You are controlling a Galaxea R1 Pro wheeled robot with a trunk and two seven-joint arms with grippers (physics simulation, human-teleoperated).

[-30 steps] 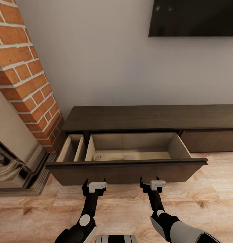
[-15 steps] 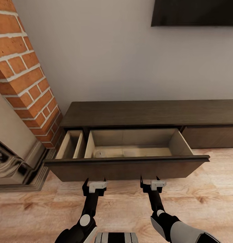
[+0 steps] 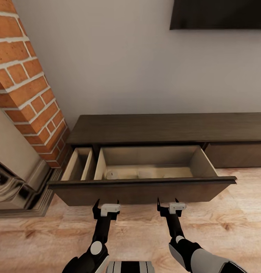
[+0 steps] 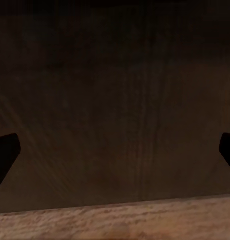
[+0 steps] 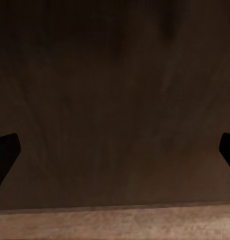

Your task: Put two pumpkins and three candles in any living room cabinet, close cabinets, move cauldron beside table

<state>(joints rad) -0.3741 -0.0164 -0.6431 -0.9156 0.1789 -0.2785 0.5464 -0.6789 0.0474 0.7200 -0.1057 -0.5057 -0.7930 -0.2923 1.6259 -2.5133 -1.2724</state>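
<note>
Two grippers are pointing at the drawer front (image 3: 141,191) of the cabinet (image 3: 168,129): the left gripper (image 3: 106,204) and the right gripper (image 3: 168,203), each just near of the panel with its fingers spread wide and nothing between them. Against the picture half a second ago, the lower part of the head view is sitting slightly lower, so the camera is shifting; the drawer is showing slightly more of its pale floor, and the grippers are keeping the same stance. Candles (image 3: 112,174) are lying on the drawer floor at its left end, far of the left gripper and behind the front panel; how many are there cannot be told, since the pale shapes beside the first are blurred. The cabinet is long, low and dark brown, with a flat handleless front and pale wood insides. A narrow side compartment (image 3: 80,163) is standing open to the left. In both wrist views the dark wood grain is close, with light plank floor (image 4: 115,222) below.
</note>
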